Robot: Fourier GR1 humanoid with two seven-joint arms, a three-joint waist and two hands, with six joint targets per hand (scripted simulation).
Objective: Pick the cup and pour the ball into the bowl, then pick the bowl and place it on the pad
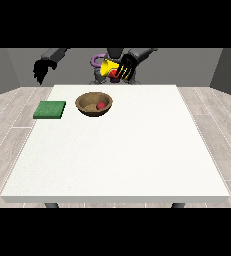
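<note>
Now I see the red ball [101, 105] already lying inside the wooden bowl [87, 100]. My hand at the view's right [128, 66] is grasping the tipped yellow cup [107, 67], raised above the bowl at about 1 o'clock from it. The green pad [50, 110] lies at 9 o'clock from the bowl, nearer to the hand at the view's left [42, 69], which hangs free with fingers relaxed.

Large white table [117, 160] on pale wood-plank floor [7, 115], grey walls [7, 70] behind.
</note>
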